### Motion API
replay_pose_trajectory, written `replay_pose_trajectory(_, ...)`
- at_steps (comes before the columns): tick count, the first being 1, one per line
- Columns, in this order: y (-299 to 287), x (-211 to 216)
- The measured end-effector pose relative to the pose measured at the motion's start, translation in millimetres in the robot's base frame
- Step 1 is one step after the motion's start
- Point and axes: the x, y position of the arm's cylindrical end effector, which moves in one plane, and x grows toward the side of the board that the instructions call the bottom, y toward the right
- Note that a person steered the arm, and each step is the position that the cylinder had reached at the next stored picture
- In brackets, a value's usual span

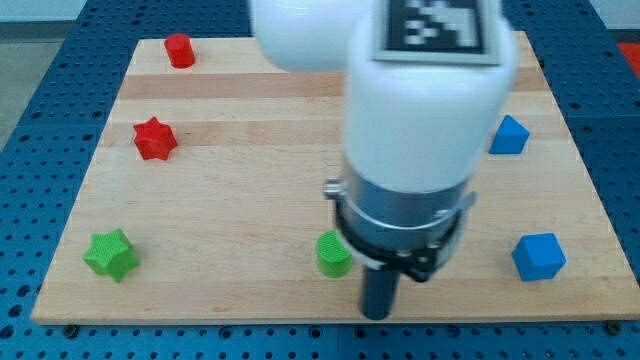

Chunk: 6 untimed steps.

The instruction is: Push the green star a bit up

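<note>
The green star [110,254] lies near the board's bottom left corner. My tip [377,314] is at the board's bottom edge, right of centre, far to the right of the star. A green cylinder-like block [334,254] stands just up and left of the tip, partly hidden by the arm. The arm's white body [420,100] covers the middle of the board.
A red star [154,138] lies at the left, above the green star. A red cylinder [179,50] is at the top left. A blue block [509,135] is at the right, and a blue cube [538,256] at the bottom right. The wooden board [250,160] sits on a blue perforated table.
</note>
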Motion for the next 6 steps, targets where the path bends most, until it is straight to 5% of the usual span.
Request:
replay_pose_trajectory(4, -265.0, -0.1)
replay_pose_trajectory(6, -294.6, -27.3)
